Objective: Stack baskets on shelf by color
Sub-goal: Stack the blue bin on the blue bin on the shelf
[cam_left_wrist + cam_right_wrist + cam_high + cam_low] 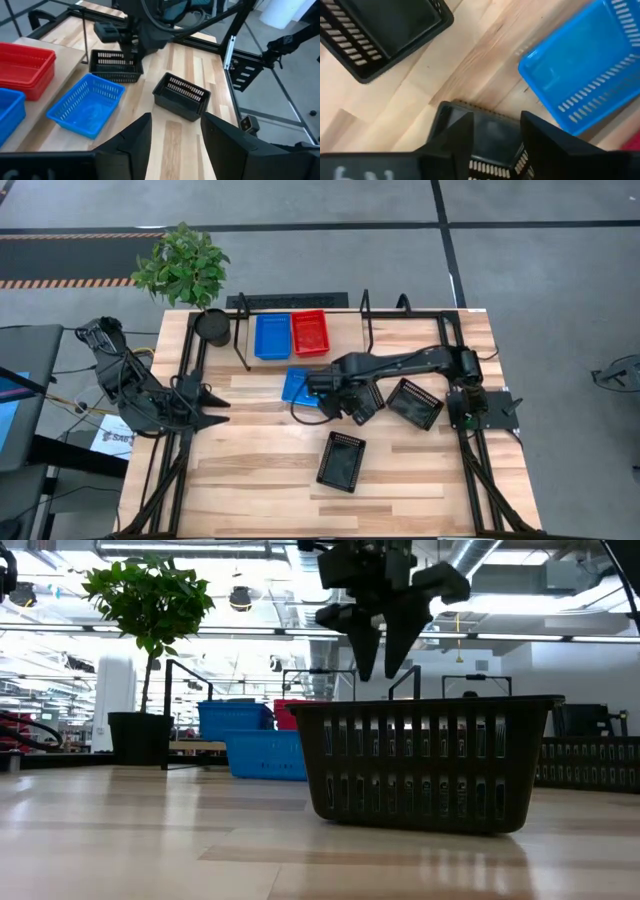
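Right wrist view: open fingers partly hide a black basket.

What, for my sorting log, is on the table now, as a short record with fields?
shelf: one blue basket beside one red basket
table: loose blue basket, three black baskets
right gripper: jaws open, above one black basket
left gripper: jaws open, empty, near the table's left edge
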